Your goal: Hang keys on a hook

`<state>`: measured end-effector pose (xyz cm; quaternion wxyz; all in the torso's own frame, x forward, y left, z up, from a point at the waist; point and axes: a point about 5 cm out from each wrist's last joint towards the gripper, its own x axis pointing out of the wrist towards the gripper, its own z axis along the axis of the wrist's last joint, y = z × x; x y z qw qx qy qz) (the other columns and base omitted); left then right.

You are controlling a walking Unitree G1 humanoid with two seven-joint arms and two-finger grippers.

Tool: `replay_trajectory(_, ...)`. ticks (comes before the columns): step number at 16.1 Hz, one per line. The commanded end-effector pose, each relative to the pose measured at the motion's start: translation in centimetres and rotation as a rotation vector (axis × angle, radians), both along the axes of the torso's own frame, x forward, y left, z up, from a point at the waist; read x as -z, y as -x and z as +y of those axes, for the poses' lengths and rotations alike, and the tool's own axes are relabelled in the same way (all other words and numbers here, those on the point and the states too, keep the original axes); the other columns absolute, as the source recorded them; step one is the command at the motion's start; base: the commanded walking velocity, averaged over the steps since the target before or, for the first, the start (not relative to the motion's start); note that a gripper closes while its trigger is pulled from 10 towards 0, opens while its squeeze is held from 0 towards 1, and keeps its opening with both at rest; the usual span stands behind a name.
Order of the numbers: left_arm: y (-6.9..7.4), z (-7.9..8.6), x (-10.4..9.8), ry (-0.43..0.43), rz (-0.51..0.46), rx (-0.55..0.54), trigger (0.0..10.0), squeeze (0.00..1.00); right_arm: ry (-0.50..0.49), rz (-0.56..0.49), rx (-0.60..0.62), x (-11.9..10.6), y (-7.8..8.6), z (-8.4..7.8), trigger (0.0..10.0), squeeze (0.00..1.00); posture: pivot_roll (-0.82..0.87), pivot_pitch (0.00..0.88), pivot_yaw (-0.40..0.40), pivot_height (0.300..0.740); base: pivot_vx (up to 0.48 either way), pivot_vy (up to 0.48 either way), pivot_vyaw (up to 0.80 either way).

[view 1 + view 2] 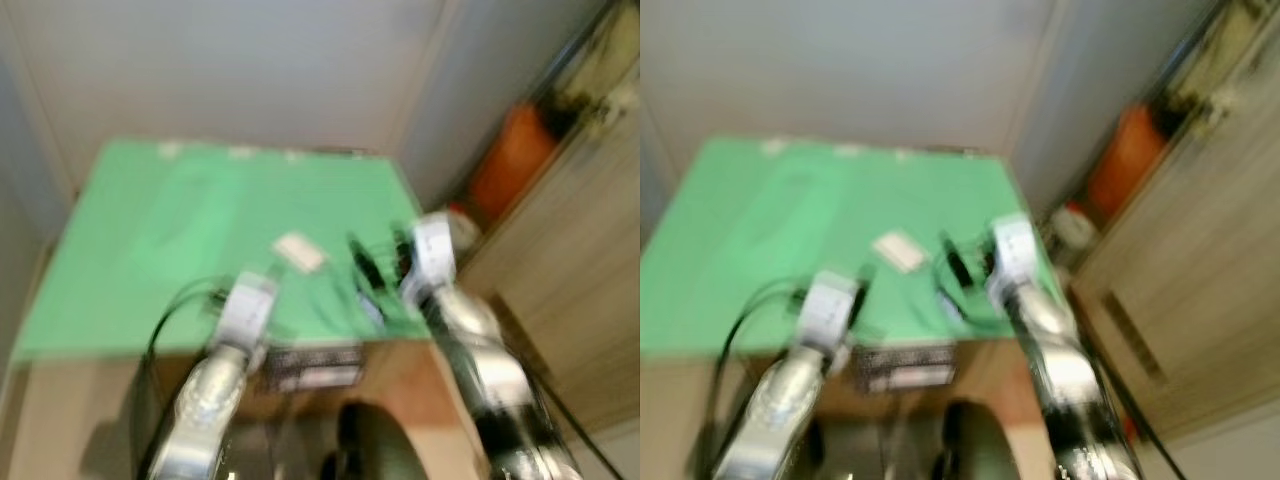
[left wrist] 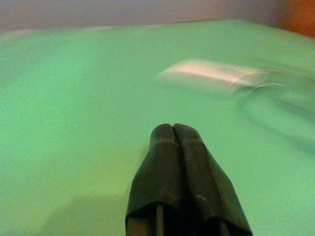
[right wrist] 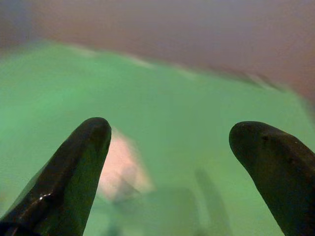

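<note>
1. Surface: a green-covered table stands in a corner, its far edge close to a pale wall. The head views are blurred by motion, so fine detail is unreliable.

2. Containers: no bin, tray or box can be made out on the table. An orange object stands on the floor in the gap between the table's right side and a wooden cabinet; whether it is a container, and what it holds, cannot be told. A white, rounded item lies just in front of it, too blurred to identify.

3. Task object: a small pale flat item lies on the green cover, toward the near right part of the table, between the two grippers. In the left wrist view it appears as a whitish tag with thin wire-like loops at one end. Whether these are keys cannot be confirmed. No hook is discernible.

4. Left gripper: fingers pressed together, nothing between them, low over the green cover near the front edge, short of the pale item.

5. Right gripper: fingers spread wide apart, holding nothing, over the near right part of the table with the pale item lying ahead of it.

6. Edges and room: the near edge runs just ahead of the robot's forearms. The right edge lies close beside the right arm, with a narrow gap to the cabinet. The left and far parts of the cover offer open green surface.
</note>
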<state>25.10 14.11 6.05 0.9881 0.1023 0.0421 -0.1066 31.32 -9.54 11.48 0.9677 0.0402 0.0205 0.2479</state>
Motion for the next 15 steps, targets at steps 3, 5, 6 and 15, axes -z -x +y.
replay_trajectory(3, -3.1, -1.0, -4.1, 0.094, -0.154, 0.018, 10.0, 0.0, 0.011, 0.103, 0.011, 2.8, 1.0, -0.3, 10.0, 0.0, 0.15, 0.0, -0.122, 0.618, 0.0, 0.0, 0.0)
replay_trajectory(5, -3.2, -1.5, -4.4, 0.067, -0.156, 0.057, 10.0, 0.0, 0.009, 0.099, 0.028, 2.8, 0.9, -0.5, 10.0, 0.0, 0.15, 0.0, -0.112, 0.618, 0.0, 0.0, 0.0)
replay_trajectory(6, -2.5, -1.6, -5.0, 0.057, -0.152, 0.059, 10.0, 0.0, 0.01, 0.095, 0.027, 3.2, 0.5, -0.6, 10.0, 0.0, 0.15, 0.0, -0.112, 0.618, 0.0, 0.0, 0.0)
replay_trajectory(15, -0.4, -2.7, -5.0, 0.084, -0.129, 0.189, 10.0, 0.0, 0.019, 0.083, 0.021, 3.3, -1.0, 0.2, 10.0, 0.0, 0.19, 0.0, -0.126, 0.618, 0.0, 0.0, 0.0)
